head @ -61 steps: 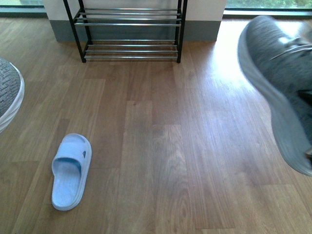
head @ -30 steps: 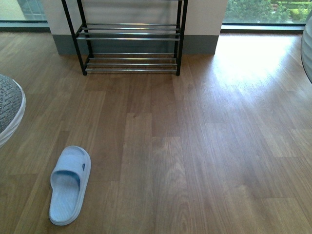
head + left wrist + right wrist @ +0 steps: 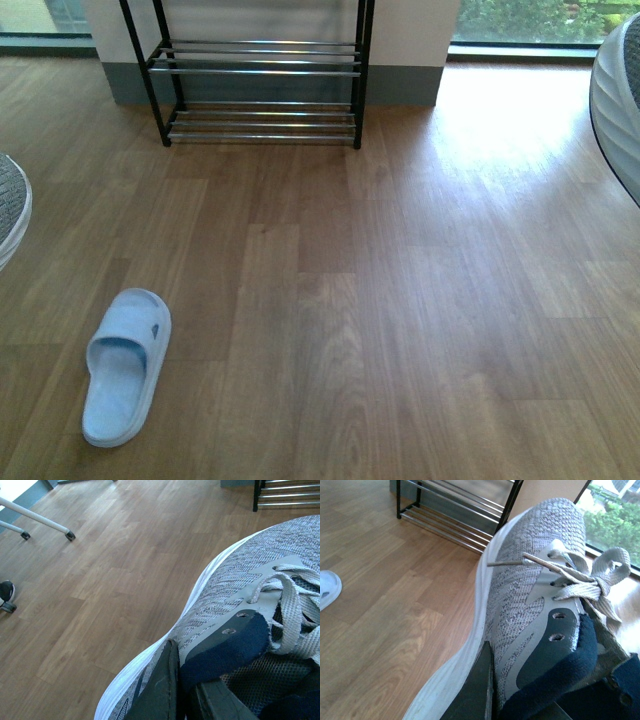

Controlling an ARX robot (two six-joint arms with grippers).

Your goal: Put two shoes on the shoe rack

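Two thin collar holds: left pincer [image 3: 182, 682] clenched on the left shoe [image 3: 225, 595], right pincer [image 3: 512, 695] on the right shoe [image 3: 530, 580], both well short of the shoe rack [image 3: 358, 70], so a sagging toe may snag a rod [image 3: 255, 72].

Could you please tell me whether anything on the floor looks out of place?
Yes: a single light blue slipper lies alone on the wooden floor, well short of the shoe rack, with no partner in view.
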